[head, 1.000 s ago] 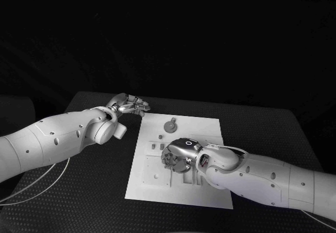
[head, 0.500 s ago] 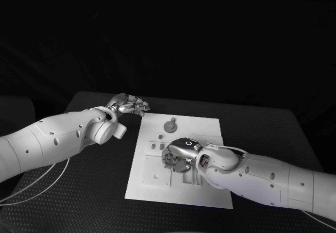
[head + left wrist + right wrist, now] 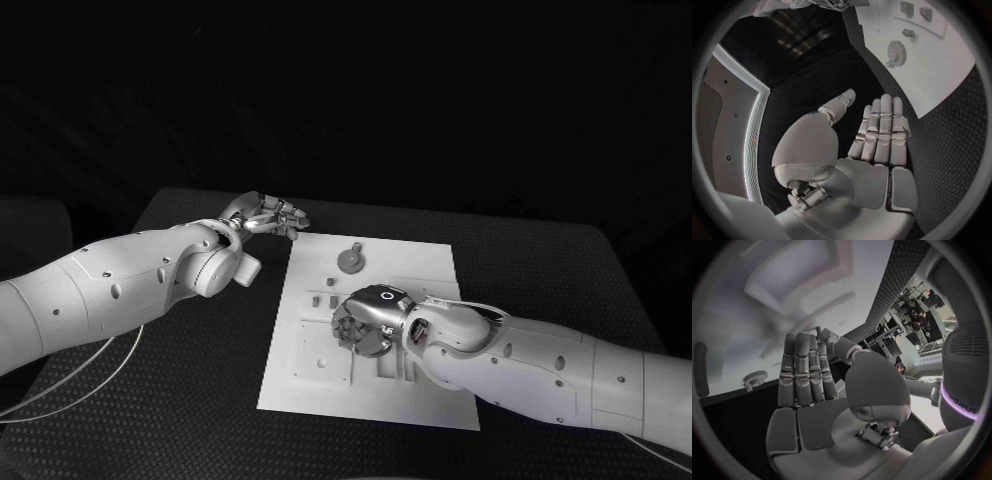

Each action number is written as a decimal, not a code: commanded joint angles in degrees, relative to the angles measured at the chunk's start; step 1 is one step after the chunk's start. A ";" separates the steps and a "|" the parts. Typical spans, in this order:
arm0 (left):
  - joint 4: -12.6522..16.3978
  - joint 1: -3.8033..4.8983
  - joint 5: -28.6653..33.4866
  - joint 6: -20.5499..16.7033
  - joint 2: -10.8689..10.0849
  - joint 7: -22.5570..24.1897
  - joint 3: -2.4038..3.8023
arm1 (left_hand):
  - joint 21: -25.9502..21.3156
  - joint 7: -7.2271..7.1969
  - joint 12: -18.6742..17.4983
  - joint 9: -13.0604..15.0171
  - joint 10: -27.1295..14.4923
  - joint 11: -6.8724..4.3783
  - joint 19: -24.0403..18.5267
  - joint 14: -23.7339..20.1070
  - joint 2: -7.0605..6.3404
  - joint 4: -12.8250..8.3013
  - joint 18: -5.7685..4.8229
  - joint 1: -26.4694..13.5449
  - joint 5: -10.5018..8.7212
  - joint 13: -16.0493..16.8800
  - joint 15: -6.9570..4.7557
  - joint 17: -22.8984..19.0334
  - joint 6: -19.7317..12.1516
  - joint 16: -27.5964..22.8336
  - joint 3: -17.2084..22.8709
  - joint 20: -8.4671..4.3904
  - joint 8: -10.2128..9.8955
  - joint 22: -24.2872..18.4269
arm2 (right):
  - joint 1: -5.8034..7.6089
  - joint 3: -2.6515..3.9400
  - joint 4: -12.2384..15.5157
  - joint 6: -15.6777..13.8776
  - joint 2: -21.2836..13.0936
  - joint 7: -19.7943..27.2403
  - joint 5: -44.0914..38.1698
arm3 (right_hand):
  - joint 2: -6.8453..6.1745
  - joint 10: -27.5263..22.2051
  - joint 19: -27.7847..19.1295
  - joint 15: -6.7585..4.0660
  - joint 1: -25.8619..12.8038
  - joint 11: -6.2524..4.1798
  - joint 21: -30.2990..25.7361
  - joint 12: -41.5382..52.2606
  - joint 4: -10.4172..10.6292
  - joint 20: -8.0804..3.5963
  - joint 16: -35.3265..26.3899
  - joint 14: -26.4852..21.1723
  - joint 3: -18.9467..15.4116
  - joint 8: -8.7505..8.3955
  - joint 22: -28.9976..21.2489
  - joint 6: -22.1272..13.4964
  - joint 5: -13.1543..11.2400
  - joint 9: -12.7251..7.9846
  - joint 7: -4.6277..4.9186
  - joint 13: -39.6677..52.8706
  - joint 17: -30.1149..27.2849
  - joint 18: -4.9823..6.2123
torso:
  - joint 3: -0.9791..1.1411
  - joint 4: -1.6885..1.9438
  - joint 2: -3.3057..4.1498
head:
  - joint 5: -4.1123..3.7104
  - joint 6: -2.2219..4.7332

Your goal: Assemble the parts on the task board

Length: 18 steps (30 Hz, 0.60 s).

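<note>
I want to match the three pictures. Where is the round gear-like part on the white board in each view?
Head view: the round part lies on the far end of the board, beyond the right robot hand.
Left wrist view: the part lies on the board, past the left robot hand.
Right wrist view: the part shows beside the fingers.
Shared landmark: the board.

Robotics lab setting: black textured counter [image 3: 173, 400] carrying a white task board [image 3: 418, 260], cluttered equipment benches [image 3: 911, 315] visible past the counter's edge.
</note>
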 commanded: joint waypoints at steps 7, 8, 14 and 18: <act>0.19 0.16 0.28 0.28 0.00 0.52 0.03 | -0.11 -0.15 0.05 0.02 -0.51 0.05 0.39 0.42 -0.24 0.40 -0.26 -0.34 -0.23 -0.07 -0.04 0.13 -0.41 -0.22 0.05 0.04 -0.09 -0.07 | -0.16 -1.14 -0.18 2.24 0.36 0.04 -0.58 | -0.06 0.42 0.39 0.04 -0.60 -0.17 -0.17 -0.28 -0.10 -0.15 -0.06 0.44 0.22 0.17 0.06 0.20 0.06 0.02 0.06 0.07 -0.09 0.80 | 0.02 0.01 0.01 | -0.03 -0.29; 0.20 0.16 0.28 0.28 0.00 0.51 0.03 | -0.11 -0.15 0.05 0.03 -0.51 0.05 0.39 0.42 -0.24 0.40 -0.26 -0.34 -0.23 -0.07 -0.04 0.13 -0.41 -0.22 0.05 0.04 -0.09 -0.07 | -0.16 -1.16 -0.18 2.20 0.38 0.00 -0.58 | -0.06 0.42 0.39 0.04 -0.60 -0.17 -0.17 -0.28 -0.10 -0.15 -0.06 0.44 0.21 0.17 0.06 0.20 0.06 0.02 0.06 0.07 -0.09 0.80 | 0.03 0.01 0.01 | -0.03 -0.34; 0.22 0.17 0.28 0.46 0.02 0.43 0.03 | -0.11 -0.15 0.05 0.03 -0.52 0.05 0.39 0.41 -0.24 0.41 -0.26 -0.33 -0.24 -0.07 -0.04 0.16 -0.42 -0.24 0.05 0.04 -0.08 -0.08 | -0.16 -1.25 -0.30 2.08 0.43 -0.50 -0.66 | -0.06 0.42 0.39 0.04 -0.62 -0.17 -0.18 -0.29 -0.10 -0.15 -0.06 0.44 0.21 0.16 0.06 0.20 0.06 0.02 0.06 0.07 -0.09 0.80 | 0.03 0.00 -0.03 | -0.01 -0.33; 0.18 0.17 0.28 0.45 -0.01 0.40 0.03 | -0.11 -0.15 0.05 0.03 -0.52 0.05 0.39 0.41 -0.24 0.41 -0.26 -0.33 -0.24 -0.07 -0.04 0.16 -0.42 -0.24 0.05 0.04 -0.08 -0.08 | -0.16 -1.28 -0.53 1.23 0.40 -0.22 -0.26 | -0.06 0.42 0.39 0.04 -0.62 -0.17 -0.18 -0.29 -0.10 -0.15 -0.06 0.44 0.21 0.16 0.06 0.20 0.06 0.02 0.06 0.07 -0.09 0.80 | 0.05 -0.02 0.02 | -0.05 -0.31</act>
